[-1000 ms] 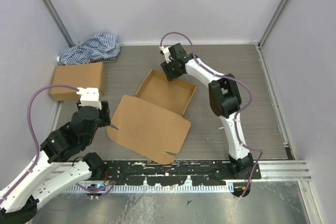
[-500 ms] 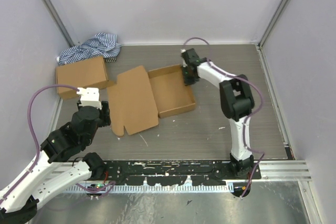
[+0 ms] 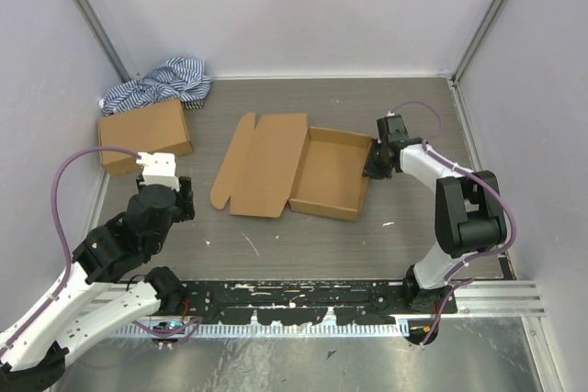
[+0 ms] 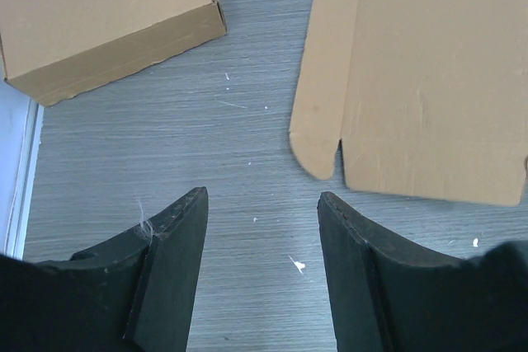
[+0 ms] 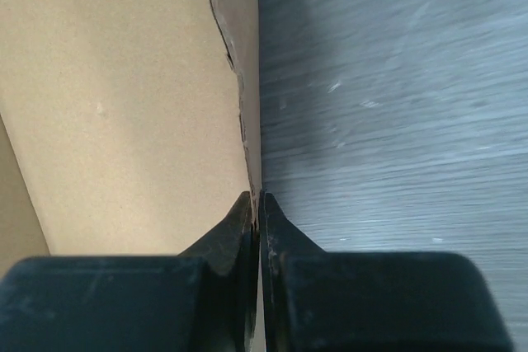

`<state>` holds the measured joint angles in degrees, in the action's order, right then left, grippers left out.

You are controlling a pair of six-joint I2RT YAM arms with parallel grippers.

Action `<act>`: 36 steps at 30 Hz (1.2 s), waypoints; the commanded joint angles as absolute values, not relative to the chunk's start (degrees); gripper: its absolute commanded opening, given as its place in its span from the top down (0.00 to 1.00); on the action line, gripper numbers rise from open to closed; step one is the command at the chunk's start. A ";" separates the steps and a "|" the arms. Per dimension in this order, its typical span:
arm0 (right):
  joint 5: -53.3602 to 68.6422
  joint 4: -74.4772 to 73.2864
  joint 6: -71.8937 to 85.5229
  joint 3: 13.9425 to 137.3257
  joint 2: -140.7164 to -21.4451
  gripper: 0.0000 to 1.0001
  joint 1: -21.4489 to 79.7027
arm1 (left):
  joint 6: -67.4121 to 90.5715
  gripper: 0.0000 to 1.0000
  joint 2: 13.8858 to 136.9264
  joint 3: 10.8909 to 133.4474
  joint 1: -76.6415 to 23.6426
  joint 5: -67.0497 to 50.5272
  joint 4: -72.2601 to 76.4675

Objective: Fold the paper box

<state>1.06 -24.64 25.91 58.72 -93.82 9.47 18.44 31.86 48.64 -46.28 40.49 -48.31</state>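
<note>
The paper box (image 3: 333, 170) lies at the centre of the top view on the grey table (image 3: 413, 254). Its shallow tray is open upward, and its lid panel (image 3: 266, 162) is spread flat on the table to the left of the tray.

The right gripper (image 3: 375, 161) sits at the tray's right wall, right of centre in that view. In the right wrist view its fingers (image 5: 235, 224) are pressed together on the thin upper edge of that cardboard wall. The tan inside of the box fills the left of that frame and bare table the right.

The left gripper (image 4: 262, 195) hangs over bare table in the lower left of the top view, apart from the box. Its two dark fingers are spread wide with nothing between them. In the left wrist view the lid panel and its narrow side flap fill the upper right.

A closed cardboard box (image 3: 145, 135) lies at the left edge of the table. A striped cloth (image 3: 158, 84) is bunched in the upper left corner behind it.
</note>
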 commanded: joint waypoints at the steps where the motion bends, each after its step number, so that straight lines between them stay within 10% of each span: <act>1: 12.15 -15.29 34.32 54.92 -91.75 0.92 12.62 | 17.91 0.38 31.76 48.12 -46.02 40.16 -47.54; 7: 13.20 -11.83 44.08 48.29 -86.79 0.83 18.62 | 18.06 0.37 31.13 47.97 -46.05 40.77 -47.50; 14: 8.44 -21.28 47.04 51.21 -76.18 0.32 37.21 | 18.02 0.37 32.05 48.19 -45.95 40.57 -47.55; 23: -9.81 -30.89 14.35 69.32 -73.14 0.37 46.49 | 17.67 0.38 32.77 48.34 -45.91 39.45 -47.52; 36: -13.56 -29.26 3.64 81.49 -99.99 0.47 43.16 | 18.13 0.38 31.02 47.92 -45.86 40.69 -47.52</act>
